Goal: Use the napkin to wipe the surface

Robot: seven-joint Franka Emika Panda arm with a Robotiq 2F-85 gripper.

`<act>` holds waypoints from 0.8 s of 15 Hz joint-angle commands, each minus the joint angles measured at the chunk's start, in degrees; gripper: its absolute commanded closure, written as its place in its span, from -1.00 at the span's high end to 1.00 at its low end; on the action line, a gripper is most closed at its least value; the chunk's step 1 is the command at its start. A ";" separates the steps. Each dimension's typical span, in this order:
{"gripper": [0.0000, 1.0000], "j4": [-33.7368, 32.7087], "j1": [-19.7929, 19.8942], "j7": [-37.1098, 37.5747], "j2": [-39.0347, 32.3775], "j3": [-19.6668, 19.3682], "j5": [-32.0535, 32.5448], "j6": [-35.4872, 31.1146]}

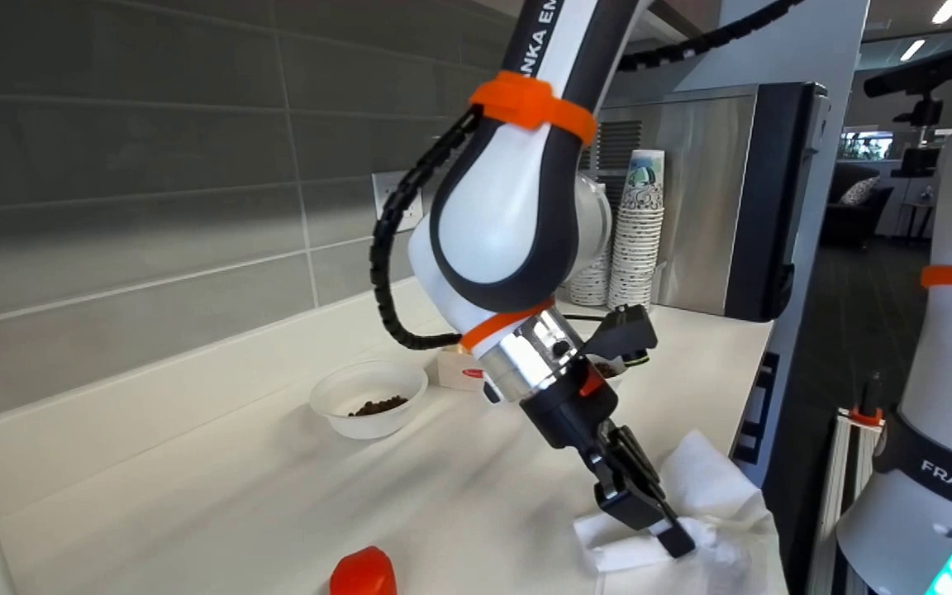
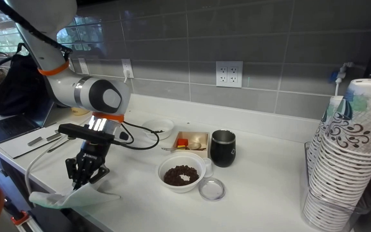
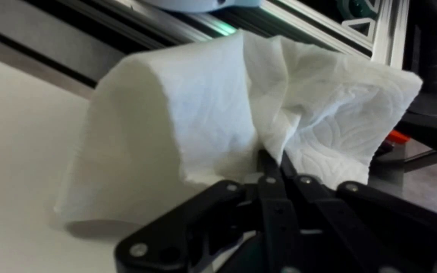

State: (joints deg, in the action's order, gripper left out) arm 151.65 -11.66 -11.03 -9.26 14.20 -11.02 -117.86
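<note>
The white, crumpled napkin (image 1: 706, 486) is in my gripper (image 1: 676, 539) at the front edge of the off-white countertop surface (image 1: 220, 512). In an exterior view the napkin (image 2: 84, 197) spreads out on both sides of the gripper (image 2: 77, 186), and part of it hangs past the counter edge. In the wrist view the fingers (image 3: 278, 159) are shut on a pinched fold of the napkin (image 3: 211, 102). Its left part curls above the surface (image 3: 13, 170) and casts a shadow there. The fold between the fingertips is partly hidden. I cannot tell whether the napkin touches the surface.
A bowl with dark contents (image 2: 187, 158), a clear lid (image 2: 212, 189), a black tumbler (image 2: 223, 148) and a small box (image 2: 177, 138) stand mid-counter. Another bowl (image 1: 368, 388) is near the wall. Stacked paper cups (image 2: 343, 167) stand at one end. A red object (image 1: 363, 572) lies on the counter.
</note>
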 commanded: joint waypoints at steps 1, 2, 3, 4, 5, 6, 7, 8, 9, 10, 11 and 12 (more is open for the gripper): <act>-0.99 2.58 0.36 10.24 3.74 -2.83 6.14 3.37; -0.99 2.53 0.21 13.22 3.64 -3.58 8.98 3.06; -0.99 2.50 0.02 16.14 3.72 -4.08 11.80 2.73; -0.99 2.38 -0.10 18.76 3.75 -4.56 15.06 2.21; -0.99 2.29 -0.27 21.40 4.06 -4.79 17.75 1.76; -0.99 2.20 -0.41 23.59 4.61 -4.87 20.22 0.73; -0.99 2.05 -0.54 25.75 5.25 -4.78 22.05 -0.06; -0.99 1.69 -0.70 27.33 6.13 -4.41 23.04 -1.16; -0.99 1.44 -0.85 28.00 7.18 -3.95 23.25 -2.70; -0.99 0.91 -1.29 28.21 8.43 -3.26 23.38 -3.60; -0.99 0.43 -1.70 28.27 9.46 -2.58 23.53 -4.63; -0.99 -0.38 -2.30 27.65 10.73 -1.64 22.86 -5.23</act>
State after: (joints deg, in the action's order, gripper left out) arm 151.80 -12.20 15.31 -3.62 10.74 10.80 -121.46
